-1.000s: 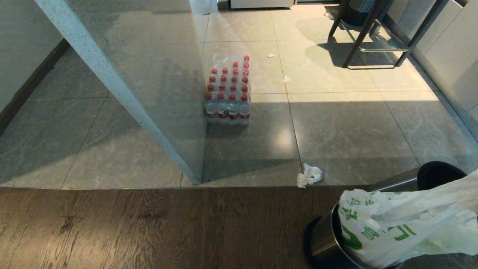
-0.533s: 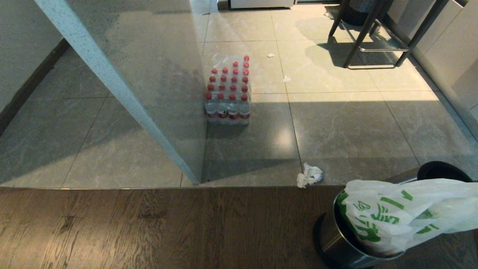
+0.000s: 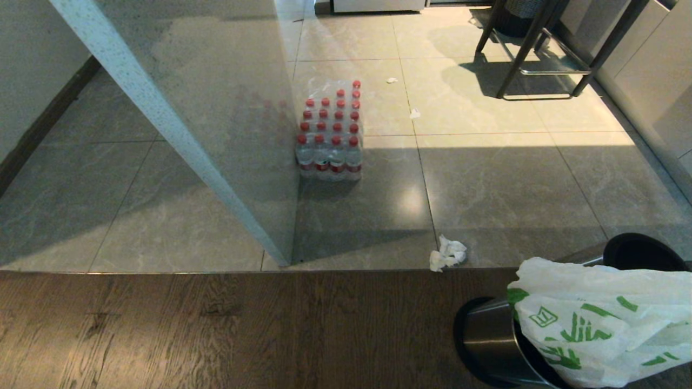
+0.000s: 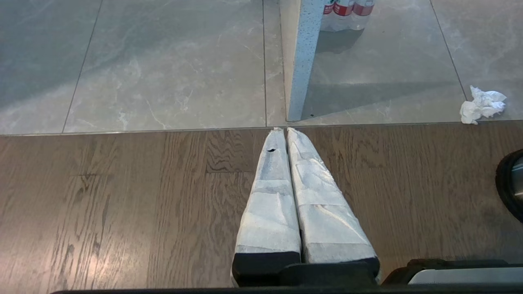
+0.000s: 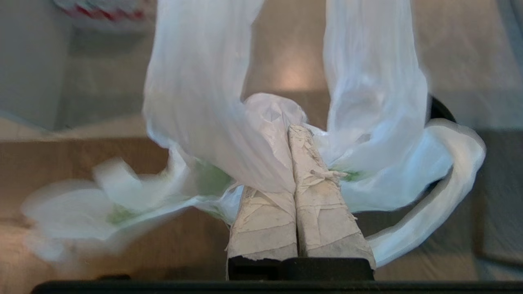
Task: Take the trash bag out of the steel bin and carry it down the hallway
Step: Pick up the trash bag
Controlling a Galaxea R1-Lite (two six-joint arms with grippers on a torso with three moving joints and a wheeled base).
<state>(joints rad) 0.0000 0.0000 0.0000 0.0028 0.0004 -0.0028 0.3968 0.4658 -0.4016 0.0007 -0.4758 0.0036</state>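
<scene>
head view: trash bag (image 3: pixel 600 324) at lower right, white with green print, bunched over the mouth of the steel bin (image 3: pixel 489 343); bin is tipped over toward the camera's right, brushed wall and black rim showing, sitting on the dark wood floor (image 3: pixel 216 329); a second round black shape (image 3: pixel 638 251) just behind the bag, can't tell what it is; neither gripper visible in this view; crumpled tissue (image 3: pixel 447 253) on the grey tiles (image 3: pixel 513 183) right at the tile/wood seam, near the bin but apart from it; shrink-wrapped pack of red-capped bottles (image 3: pixel 331 132) further out on the tiles, beside a speckled white partition (image 3: pixel 162 124); dark metal frame legs (image 3: pixel 532 54) at the far right

left wrist view: left gripper (image 4: pixel 282 132) hangs over the wood floor, fingers pressed together, nothing between them; tips line up near the seam and the foot of the partition; tissue off to one side on the tiles; a sliver of the bin's black rim at the frame edge

right wrist view: right gripper (image 5: pixel 288 130) fingers together, clamped on the trash bag; plastic pinched at the tips; two wide strips of bag stretch away from the fingers, more film and a loop handle (image 5: pixel 441 204) spill to both sides; bag edges are motion-blurred; green print shows faintly through the film; dark bin rim partly visible behind the bag
</scene>
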